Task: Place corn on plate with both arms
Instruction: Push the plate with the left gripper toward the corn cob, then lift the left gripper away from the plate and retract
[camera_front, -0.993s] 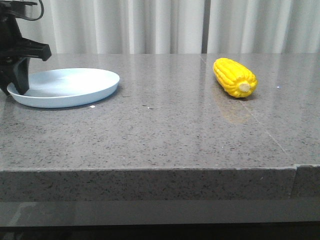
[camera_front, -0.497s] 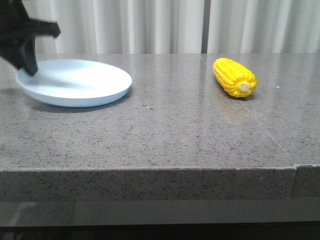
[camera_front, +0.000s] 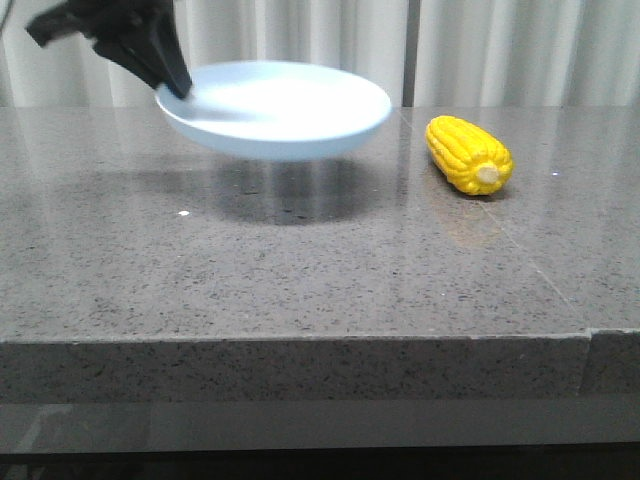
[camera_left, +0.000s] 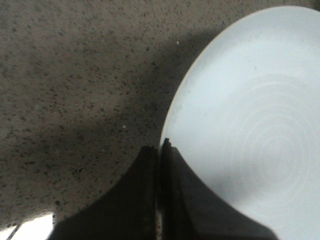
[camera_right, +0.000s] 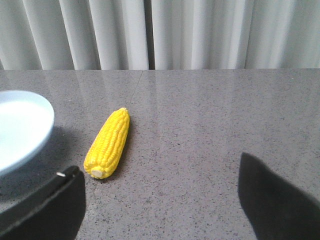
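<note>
The black left gripper (camera_front: 178, 88) has its two dark fingers (camera_left: 150, 200) pressed together on the rim of the round, shallow, pale blue-white plate (camera_front: 285, 108), one finger lying over the inner face and the other under the edge, so the rim is pinched between them. The plate hangs in the air above the grey speckled stone table (camera_front: 300, 270), tilted a little, with its shadow cast on the stone below it; no part of the plate touches the table. The bright yellow toy corn cob (camera_front: 469, 154) with rows of kernels lies on its side on the table just beside the plate's far edge from the gripper, apart from it, its pale beige stub end turned toward the front of the table. The plate carries nothing. In the right wrist view the black right gripper (camera_right: 160, 200) stands with its two fingers spread wide, holding nothing and touching nothing; the corn lies on the table ahead of it, nearer to one finger than the other, and the plate's edge (camera_right: 30, 130) shows to the left of the corn. White pleated curtains (camera_front: 480, 50) hang behind the table.
</note>
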